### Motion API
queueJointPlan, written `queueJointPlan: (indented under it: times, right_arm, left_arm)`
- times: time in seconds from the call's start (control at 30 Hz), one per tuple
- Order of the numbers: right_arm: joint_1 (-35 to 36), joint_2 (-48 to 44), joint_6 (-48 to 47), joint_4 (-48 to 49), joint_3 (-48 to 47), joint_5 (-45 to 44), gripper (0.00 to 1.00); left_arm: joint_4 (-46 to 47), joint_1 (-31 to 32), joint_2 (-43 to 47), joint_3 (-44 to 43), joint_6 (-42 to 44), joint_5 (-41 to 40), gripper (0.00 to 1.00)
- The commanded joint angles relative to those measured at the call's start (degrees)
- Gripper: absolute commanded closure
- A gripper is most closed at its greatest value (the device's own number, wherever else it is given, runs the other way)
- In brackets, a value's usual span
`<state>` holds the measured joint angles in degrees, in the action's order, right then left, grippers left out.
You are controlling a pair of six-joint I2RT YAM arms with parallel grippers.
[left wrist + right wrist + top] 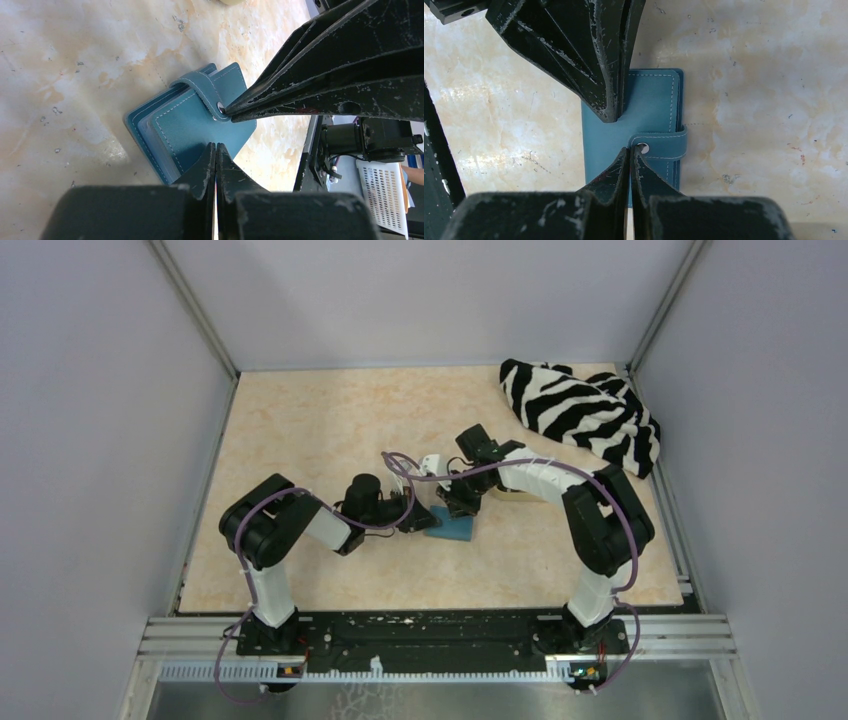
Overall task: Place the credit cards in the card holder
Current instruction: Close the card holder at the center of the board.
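The teal card holder (452,531) lies folded shut on the table, its strap snapped over the cover (192,127) (651,107). My left gripper (424,519) (216,146) is shut and empty, with its tips on the holder's cover. My right gripper (462,508) (630,148) is also shut and empty, with its tips at the strap's metal snap (643,148). The right fingers (320,75) reach in from the right in the left wrist view. The left fingers (589,55) reach in from the top in the right wrist view. No credit cards show in any view.
A zebra-striped cloth (580,410) lies at the back right corner. A tan tray (517,493) is mostly hidden behind the right arm. Grey walls close in the table on three sides.
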<state>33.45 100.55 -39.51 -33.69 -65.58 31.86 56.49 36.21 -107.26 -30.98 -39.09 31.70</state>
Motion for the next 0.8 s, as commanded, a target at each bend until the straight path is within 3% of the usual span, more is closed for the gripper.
queueJointPlan:
  times: [0.0, 0.37, 0.77]
  right_arm:
    - [2.7, -0.3, -0.5, -2.3, 0.5, 1.1, 1.0]
    - [2.6, -3.0, -0.2, -1.3, 0.0, -0.4, 1.0]
    - [-0.2, -4.8, -0.2, -0.1, 0.4, 1.0, 1.0]
  left_arm:
    - [-2.4, -0.3, -1.8, -0.2, 0.9, -0.2, 1.0]
    - [0.1, -1.1, -1.2, -1.1, -2.0, 3.4, 0.99]
    - [-5.2, -1.1, -0.1, -6.1, -2.7, 2.3, 0.98]
